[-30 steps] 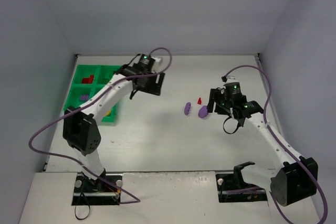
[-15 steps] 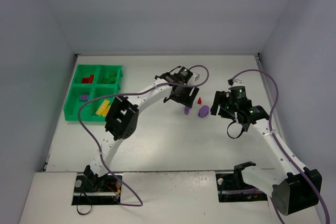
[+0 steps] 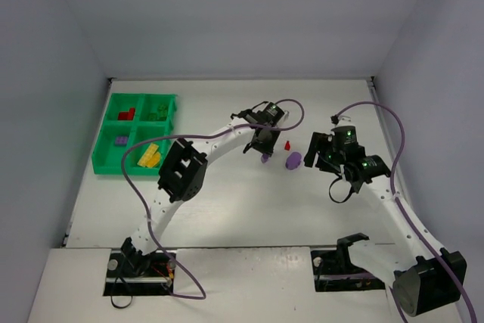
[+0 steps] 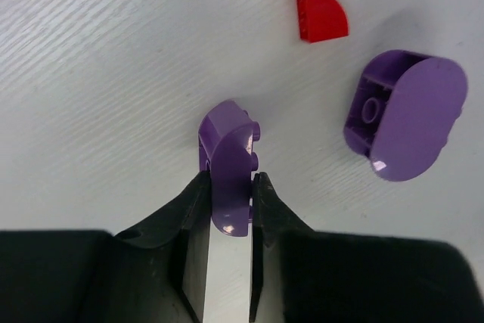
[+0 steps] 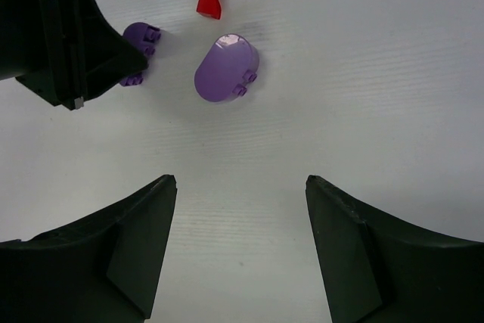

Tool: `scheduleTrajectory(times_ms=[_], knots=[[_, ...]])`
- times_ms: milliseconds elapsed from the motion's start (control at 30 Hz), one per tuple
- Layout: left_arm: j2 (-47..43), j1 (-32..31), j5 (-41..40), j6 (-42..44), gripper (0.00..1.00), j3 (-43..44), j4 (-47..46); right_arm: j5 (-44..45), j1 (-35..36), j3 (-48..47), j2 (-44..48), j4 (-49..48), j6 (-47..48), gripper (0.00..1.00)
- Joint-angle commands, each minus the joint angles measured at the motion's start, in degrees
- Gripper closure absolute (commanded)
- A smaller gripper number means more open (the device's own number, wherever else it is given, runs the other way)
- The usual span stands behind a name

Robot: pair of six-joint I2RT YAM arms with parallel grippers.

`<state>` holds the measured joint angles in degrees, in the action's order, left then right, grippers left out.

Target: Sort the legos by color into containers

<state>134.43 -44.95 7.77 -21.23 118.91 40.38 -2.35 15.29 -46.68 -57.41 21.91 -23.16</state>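
A small purple lego (image 4: 227,158) is pinched by the left gripper (image 4: 227,187) at the lower centre of the left wrist view. A larger rounded purple brick (image 4: 404,115) is seen at the right, a red brick (image 4: 320,3) at the top, both apart from it. The right gripper (image 5: 240,187) is held spread, with nothing between its fingers. The green tray (image 3: 97,166) is seen at the upper left of the top view. Its 4 compartments are filled by colour: red, green, purple, yellow.
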Motion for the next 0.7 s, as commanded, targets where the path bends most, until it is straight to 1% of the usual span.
scheduleTrajectory(times_ms=[0,33,67,100,133,167,200,233,300,333,367,433,467,500,533,567,667], knots=[[-10.7,0.8,-6.4,-0.3,1.00,-1.4,0.7,0.9,-0.5,-0.5,-0.2,-0.6,-0.3,0.34],[-12.4,1.7,-7.2,-0.3,1.00,-3.5,1.0,0.9,-0.5,-0.5,-0.4,-0.6,-0.1,0.34],[-16.6,2.3,-10.7,-0.3,1.00,-4.7,1.9,0.9,-0.5,-0.6,-0.7,-0.6,0.0,0.34],[-21.4,4.3,-12.1,-0.4,1.00,-8.0,2.9,0.9,-0.5,-0.7,-0.8,-0.7,0.1,0.34],[-21.4,5.8,-13.1,-0.6,1.00,-10.1,2.9,0.9,-0.5,-0.7,-0.8,-0.7,0.2,0.34],[-26.6,7.6,-13.7,-0.7,1.00,-12.4,2.9,0.9,-0.5,-0.7,-1.0,-0.8,0.3,0.35],[-29.5,9.7,-13.6,-0.9,1.00,-14.8,2.9,0.7,-0.5,-0.8,-1.1,-0.9,0.4,0.35],[-34.7,14.8,-13.1,-0.8,1.00,-19.5,2.6,0.7,-0.5,-0.7,-1.2,-1.2,0.5,0.35],[-39.7,20.7,-12.9,0.5,1.00,-23.8,2.5,0.2,-0.4,-0.7,-1.7,-1.5,0.7,0.35],[-43.5,27.2,-12.8,0.9,1.00,-25.6,2.9,0.1,-0.4,-0.7,-1.7,-1.9,0.9,0.35],[-45.0,30.7,-12.4,1.3,1.00,-28.3,3.4,-0.1,-0.4,-0.7,-2.3,-2.1,1.0,0.35],[-48.5,37.5,-10.5,1.9,1.00,-30.5,3.9,-0.5,-0.4,-0.8,-2.9,-2.7,1.3,0.35],[-49.1,43.6,-10.2,1.9,1.00,-32.2,3.9,-0.6,-0.4,-0.7,-3.1,-3.0,1.4,0.35],[-49.7,47.1,-10.3,1.9,1.00,-33.2,3.7,-0.9,-0.4,-0.6,-3.3,-3.3,1.4,0.35],[-50.2,49.3,-10.5,1.7,1.00,-34.3,1.9,-1.2,-0.4,-0.4,-3.7,-3.8,1.4,0.35],[-50.0,53.4,-10.3,0.6,0.99,-35.8,1.4,-1.3,-0.4,-0.3,-3.9,-4.1,1.3,0.35],[-46.4,57.8,-8.7,0.1,0.98,-36.2,0.1,-2.9,-0.4,-0.2,-4.5,-4.7,1.2,0.35]])
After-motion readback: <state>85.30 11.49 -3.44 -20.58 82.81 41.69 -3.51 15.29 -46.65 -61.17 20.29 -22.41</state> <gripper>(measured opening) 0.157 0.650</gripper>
